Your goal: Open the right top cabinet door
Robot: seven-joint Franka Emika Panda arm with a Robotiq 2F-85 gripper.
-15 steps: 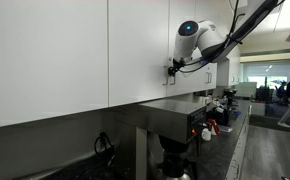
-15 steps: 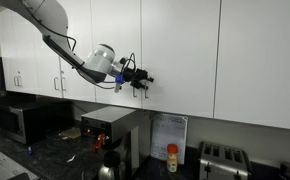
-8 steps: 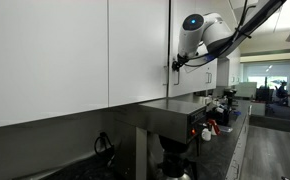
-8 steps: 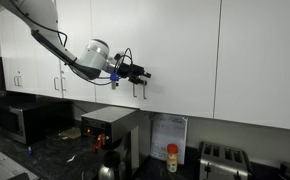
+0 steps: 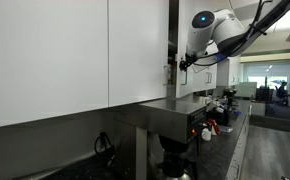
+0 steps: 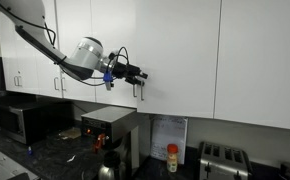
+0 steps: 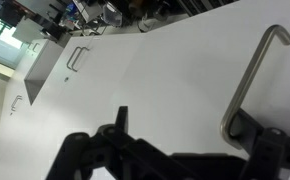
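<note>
The right top cabinet door (image 6: 180,50) is a plain white panel with a slim silver bar handle (image 6: 138,90) low at its left edge. My gripper (image 6: 137,75) is at that handle. In the wrist view the handle (image 7: 250,80) runs down the door face (image 7: 155,70) and rests against the inner side of one black finger (image 7: 270,140). The other finger (image 7: 120,120) stands far off, so my gripper (image 7: 190,140) is open. In an exterior view my gripper (image 5: 177,67) sits beside a dark strip (image 5: 173,40) where the door's edge stands off the cabinet front.
The matching white door (image 6: 115,40) lies beside it, with further white doors and handles (image 7: 77,58) along the row. Below are a metal coffee machine (image 6: 107,125), a microwave (image 6: 20,120) and a toaster (image 6: 223,158) on the dark counter (image 5: 220,135).
The arm and gripper have moved away from the cabinet front, taking the handle along. A dark gap has widened at the door's left edge.
</note>
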